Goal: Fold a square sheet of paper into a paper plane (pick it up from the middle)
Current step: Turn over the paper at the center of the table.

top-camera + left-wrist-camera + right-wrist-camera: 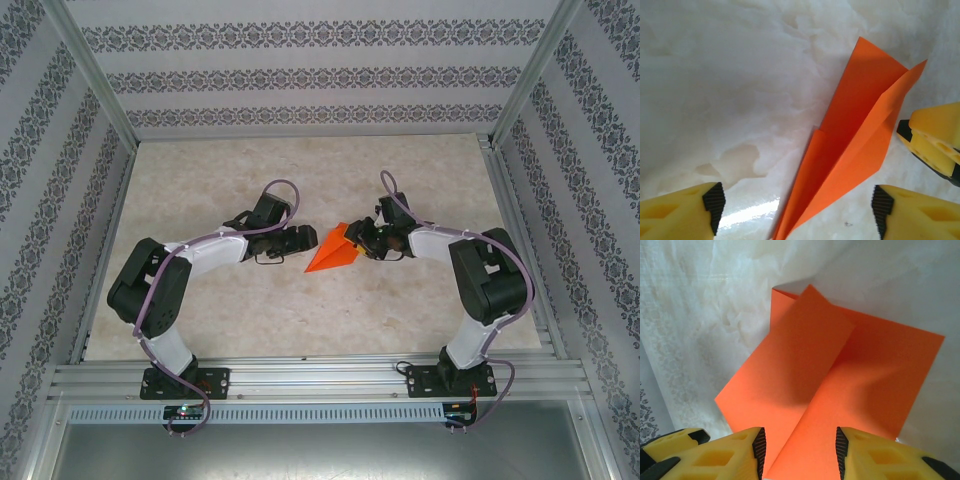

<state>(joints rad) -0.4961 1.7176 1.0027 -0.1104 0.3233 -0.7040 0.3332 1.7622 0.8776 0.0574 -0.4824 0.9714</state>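
Paper plane (335, 255) lies near the tabletop's (250, 320) centre between the 2 claws, left gripper (795, 200) spread wide, right gripper (799, 445) parted astride it, neither pinching; light, flimsy, crush-prone, probably best pinched along the stiffer centre fold.

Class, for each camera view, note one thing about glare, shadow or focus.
Top external: even light, fairly sharp. Left wrist: glare streak on the table beside the paper plane. Right wrist: the plane's flap shadows its own surface.
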